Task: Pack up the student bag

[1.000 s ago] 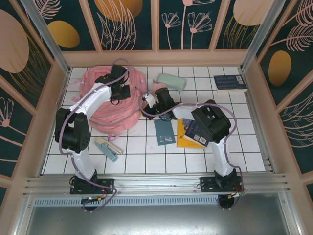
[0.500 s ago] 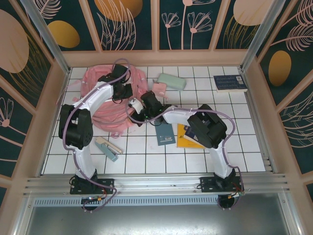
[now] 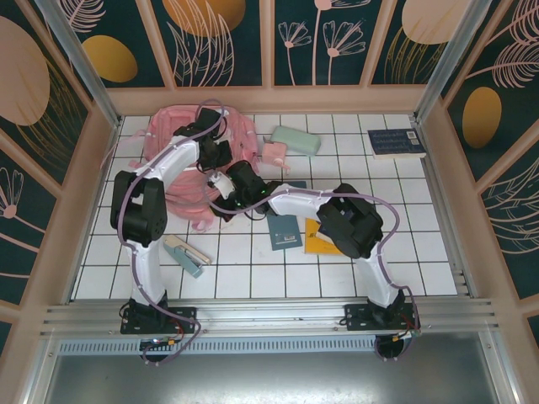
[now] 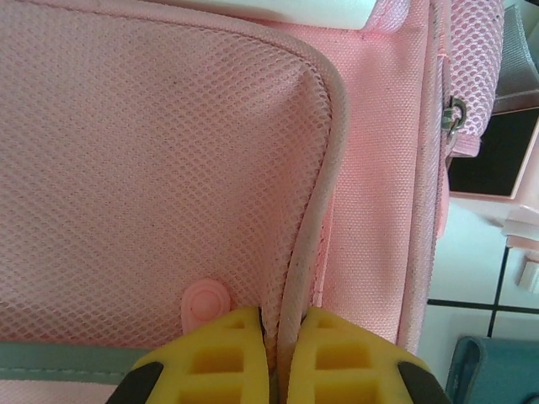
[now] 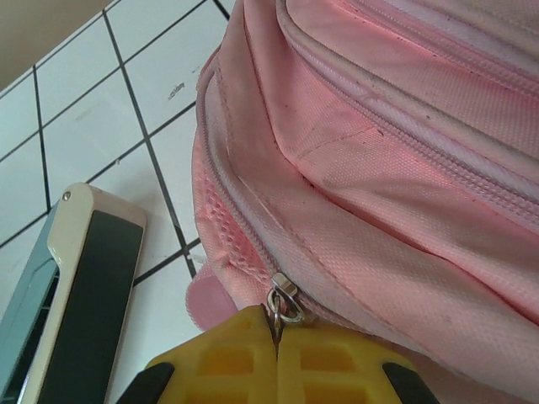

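Now, at ten o'clock on the table, the student bag (image 3: 160, 139) sits bunched tighter than a second ago. The left gripper (image 4: 276, 324) stays clamped on its piped seam. The right gripper (image 5: 278, 330), pinching the zipper pull (image 5: 285, 305), has travelled toward nine o'clock. That is probably unzipping, so the teal notebook (image 3: 285, 229) can go in.

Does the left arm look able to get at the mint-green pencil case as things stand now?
Probably not yet: the left pincer is shut on the student bag. The pencil case lies uncovered on the tiles nearby, so after letting go it likely could.
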You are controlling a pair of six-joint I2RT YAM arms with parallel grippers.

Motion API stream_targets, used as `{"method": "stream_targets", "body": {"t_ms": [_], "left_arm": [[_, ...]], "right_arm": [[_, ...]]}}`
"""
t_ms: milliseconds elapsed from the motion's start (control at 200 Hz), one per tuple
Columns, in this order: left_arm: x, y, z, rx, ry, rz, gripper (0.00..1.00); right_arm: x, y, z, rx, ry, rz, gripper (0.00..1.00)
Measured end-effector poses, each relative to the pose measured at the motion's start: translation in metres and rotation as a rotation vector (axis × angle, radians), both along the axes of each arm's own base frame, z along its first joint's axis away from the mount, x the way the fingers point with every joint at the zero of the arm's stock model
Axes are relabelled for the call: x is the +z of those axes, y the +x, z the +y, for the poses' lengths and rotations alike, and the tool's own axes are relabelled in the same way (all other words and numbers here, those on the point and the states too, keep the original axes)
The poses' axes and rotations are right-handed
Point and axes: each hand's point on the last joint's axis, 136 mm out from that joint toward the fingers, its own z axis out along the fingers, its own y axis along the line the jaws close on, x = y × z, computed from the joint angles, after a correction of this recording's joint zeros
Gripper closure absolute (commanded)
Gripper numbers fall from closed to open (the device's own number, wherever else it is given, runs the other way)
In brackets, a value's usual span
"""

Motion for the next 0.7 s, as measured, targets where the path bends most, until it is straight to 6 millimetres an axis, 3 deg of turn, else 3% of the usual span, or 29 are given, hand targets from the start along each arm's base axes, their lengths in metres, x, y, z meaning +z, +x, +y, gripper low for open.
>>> {"method": "stream_targets", "body": {"t_ms": [240,365,460,530,626,696], "left_arm": [[0.000,0.014,-0.018,0.010,-0.119,-0.035,1.00],[0.003,0.018,-0.025,-0.007,-0.156,-0.056,0.69],[0.007,0.017,-0.026,-0.003,-0.168,-0.073,0.56],[0.015,0.009,-0.020,0.000,-0.160,-0.089,0.47],[0.035,-0.006,0.004,0.038,-0.125,-0.128,0.47],[0.060,-0.017,0.026,0.075,-0.084,-0.191,0.47]], "right_arm": [[-0.003,0.012,0.023,-0.067,0.043,0.130,0.94],[-0.005,0.016,0.028,-0.101,0.070,0.188,0.94],[-0.003,0.018,0.027,-0.113,0.119,0.235,0.93],[-0.007,0.016,0.022,-0.112,0.147,0.289,0.92],[-0.008,0.018,0.014,-0.106,0.181,0.356,0.91],[-0.005,0.022,0.009,-0.102,0.201,0.389,0.87]]}}
